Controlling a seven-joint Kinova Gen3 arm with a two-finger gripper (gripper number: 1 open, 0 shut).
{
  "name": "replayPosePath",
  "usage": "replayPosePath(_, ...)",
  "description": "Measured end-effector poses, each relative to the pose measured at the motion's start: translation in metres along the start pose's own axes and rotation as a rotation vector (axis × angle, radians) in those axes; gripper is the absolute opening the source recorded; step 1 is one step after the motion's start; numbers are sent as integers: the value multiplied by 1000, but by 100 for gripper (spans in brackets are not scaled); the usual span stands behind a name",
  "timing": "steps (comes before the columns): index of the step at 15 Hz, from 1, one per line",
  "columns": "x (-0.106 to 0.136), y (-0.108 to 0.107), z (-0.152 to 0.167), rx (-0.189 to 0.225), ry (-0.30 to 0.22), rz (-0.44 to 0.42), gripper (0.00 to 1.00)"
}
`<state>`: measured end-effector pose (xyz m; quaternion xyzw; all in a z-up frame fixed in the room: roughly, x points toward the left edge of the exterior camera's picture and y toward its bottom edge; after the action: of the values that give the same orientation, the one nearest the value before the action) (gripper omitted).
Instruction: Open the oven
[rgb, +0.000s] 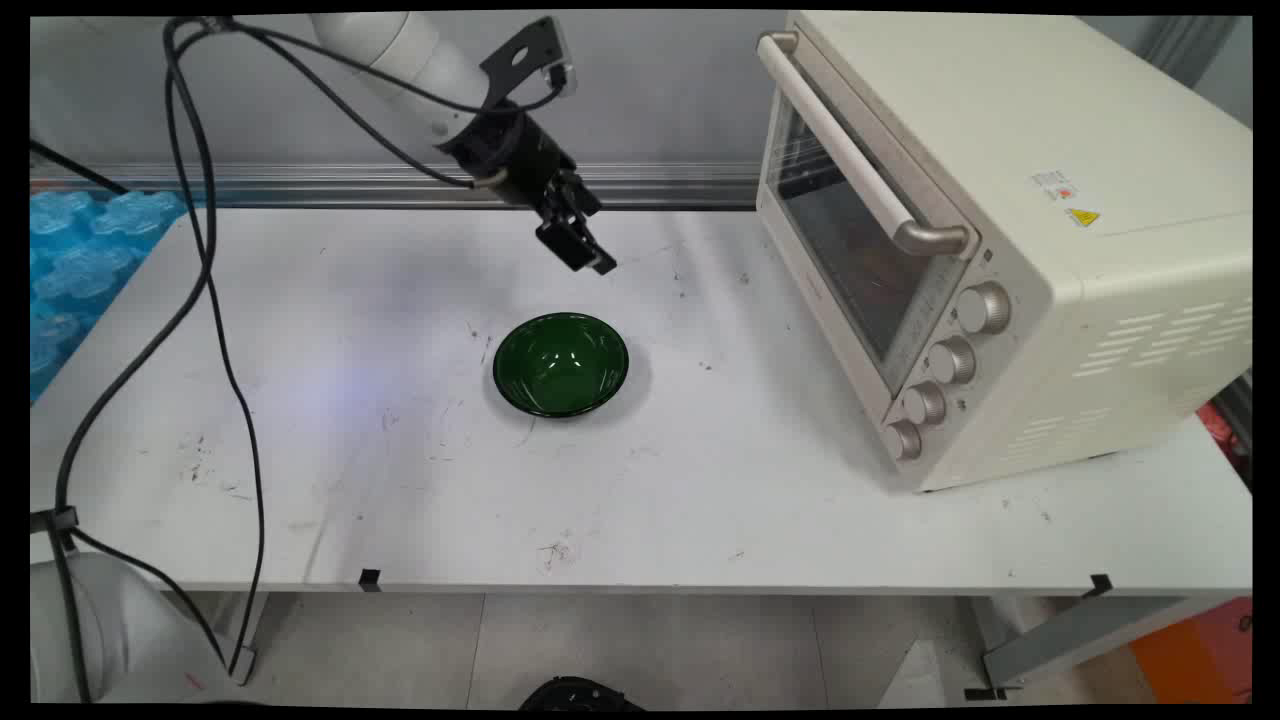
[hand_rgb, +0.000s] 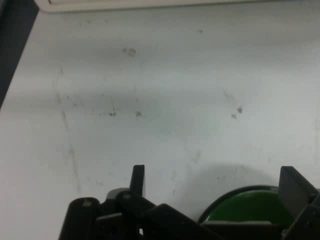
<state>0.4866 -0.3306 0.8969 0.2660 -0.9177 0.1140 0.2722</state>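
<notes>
Nearest me, the green bowl (rgb: 560, 363) sits on the worktop (rgb: 700, 500), my claw (rgb: 585, 250) spread, empty, hovering at its twelve o'clock; descending carelessly could clip the rim.

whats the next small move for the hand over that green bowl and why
Probably a short lift up and away from the green bowl. The hand hangs above the table, just behind the bowl and not touching it, with its fingers spread apart. The hand view shows the bowl's rim low between them. The bowl looks empty.
</notes>
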Motion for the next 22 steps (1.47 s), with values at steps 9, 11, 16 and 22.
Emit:
replayPosePath(9,77,-8,-19,-28,53,52,100)
replayPosePath(11,97,-12,-25,-23,76,60,100)
replayPosePath(16,148,-21,-40,-4,142,73,0)
replayPosePath(22,200,-26,-50,-9,205,82,0)
